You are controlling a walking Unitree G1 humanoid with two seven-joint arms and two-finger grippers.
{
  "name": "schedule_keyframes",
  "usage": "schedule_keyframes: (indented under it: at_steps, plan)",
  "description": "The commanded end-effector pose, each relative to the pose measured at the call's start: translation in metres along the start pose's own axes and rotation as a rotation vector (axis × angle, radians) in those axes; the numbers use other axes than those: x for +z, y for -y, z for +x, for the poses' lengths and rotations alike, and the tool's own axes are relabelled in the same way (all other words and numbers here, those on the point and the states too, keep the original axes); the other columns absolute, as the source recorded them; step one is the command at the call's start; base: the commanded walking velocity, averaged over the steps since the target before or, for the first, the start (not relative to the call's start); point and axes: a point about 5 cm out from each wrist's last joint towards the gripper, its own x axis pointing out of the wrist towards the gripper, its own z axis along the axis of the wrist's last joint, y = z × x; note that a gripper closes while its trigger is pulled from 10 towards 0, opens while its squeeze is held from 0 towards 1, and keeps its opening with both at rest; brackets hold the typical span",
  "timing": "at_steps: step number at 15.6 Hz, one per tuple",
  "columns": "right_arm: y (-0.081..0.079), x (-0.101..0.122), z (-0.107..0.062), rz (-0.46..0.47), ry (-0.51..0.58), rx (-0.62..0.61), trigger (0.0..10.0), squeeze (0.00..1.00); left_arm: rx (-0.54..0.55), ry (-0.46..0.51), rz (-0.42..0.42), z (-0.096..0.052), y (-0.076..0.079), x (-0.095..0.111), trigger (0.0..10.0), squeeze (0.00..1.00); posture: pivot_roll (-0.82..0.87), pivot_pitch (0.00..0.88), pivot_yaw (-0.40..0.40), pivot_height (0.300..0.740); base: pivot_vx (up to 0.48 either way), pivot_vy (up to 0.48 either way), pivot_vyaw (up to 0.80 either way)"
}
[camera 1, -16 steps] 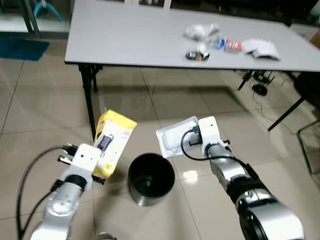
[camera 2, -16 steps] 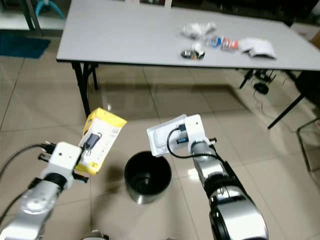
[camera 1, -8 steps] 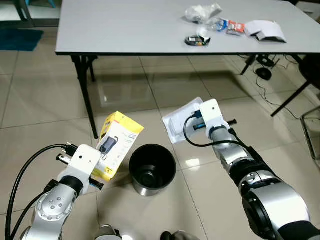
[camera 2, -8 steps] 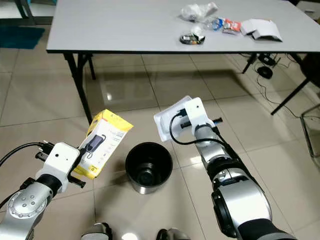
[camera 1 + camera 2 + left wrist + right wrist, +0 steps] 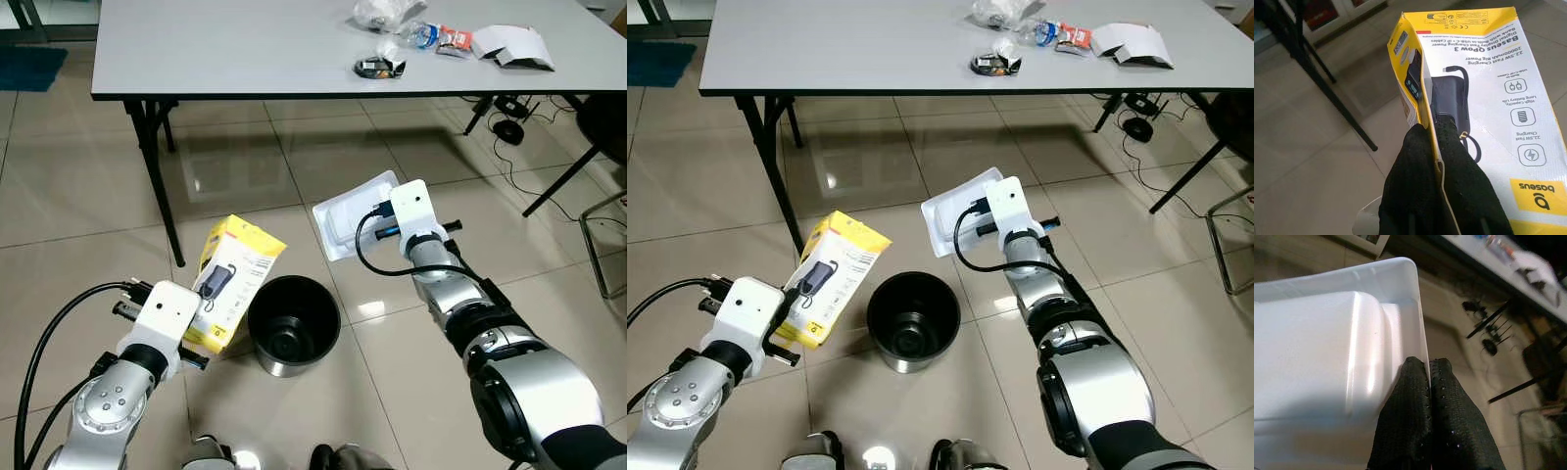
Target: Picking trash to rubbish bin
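A black rubbish bin [image 5: 293,336] stands upright on the tiled floor [image 5: 78,255] between the two arms, its mouth unobstructed. The left gripper [image 5: 1437,161] is to the bin's left, its black fingers [image 5: 1410,196] pinched tight on the edge of a yellow and white power-bank box [image 5: 233,282]. The box is tilted, leaning toward the bin, its lower corner just beside the bin's rim but not over the opening. The right gripper [image 5: 1429,377] is beyond the bin and to its right, its fingers [image 5: 1449,416] closed together on the rim of a white plastic tray [image 5: 358,215]. The tray is held tilted above the floor, apart from the bin.

Behind them is a grey bench [image 5: 245,49] on black folding legs [image 5: 162,186]; the near left leg comes down to the floor close behind the yellow box. More litter lies on the far right part of the bench: a dark crumpled wrapper [image 5: 380,67], a clear plastic bag [image 5: 384,13], a small bottle and packet [image 5: 441,37], and folded white paper [image 5: 516,47]. Black cables [image 5: 505,116] trail on the floor under the bench's right end, and a metal frame [image 5: 605,250] is at the right edge.
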Motion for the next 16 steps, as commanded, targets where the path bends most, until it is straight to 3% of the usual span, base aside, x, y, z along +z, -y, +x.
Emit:
schedule_keyframes:
  at_steps: [1, 3, 8, 12, 16]
  plan:
    - [0.001, -0.022, -0.006, 0.053, -0.088, 0.004, 10.0, 0.0, 0.005, -0.005, -0.04, -0.001, 0.005, -0.003, 10.0, 0.0, 0.1, 0.156, -0.184, 0.74, 0.0, 0.0, 0.0]
    - [-0.006, -0.049, -0.017, 0.162, -0.156, 0.038, 10.0, 0.0, 0.016, 0.001, -0.072, 0.002, 0.016, -0.01, 10.0, 0.0, 0.09, 0.131, -0.18, 0.74, 0.0, 0.0, 0.0]
    - [-0.02, -0.099, -0.052, 0.277, -0.229, 0.124, 10.0, 0.0, 0.013, -0.032, -0.106, 0.015, 0.03, -0.027, 10.0, 0.0, 0.07, 0.061, -0.166, 0.74, 0.0, 0.0, 0.0]
    - [-0.028, -0.118, -0.075, 0.307, -0.254, 0.186, 10.0, 0.0, 0.011, -0.035, -0.111, 0.023, 0.036, -0.033, 10.0, 0.0, 0.07, 0.023, -0.157, 0.74, 0.196, 0.0, 0.0]
    - [-0.031, -0.123, -0.087, 0.321, -0.269, 0.213, 10.0, 0.0, 0.003, -0.02, -0.107, 0.028, 0.036, -0.033, 10.0, 0.0, 0.06, 0.017, -0.14, 0.74, 0.291, 0.0, 0.0]
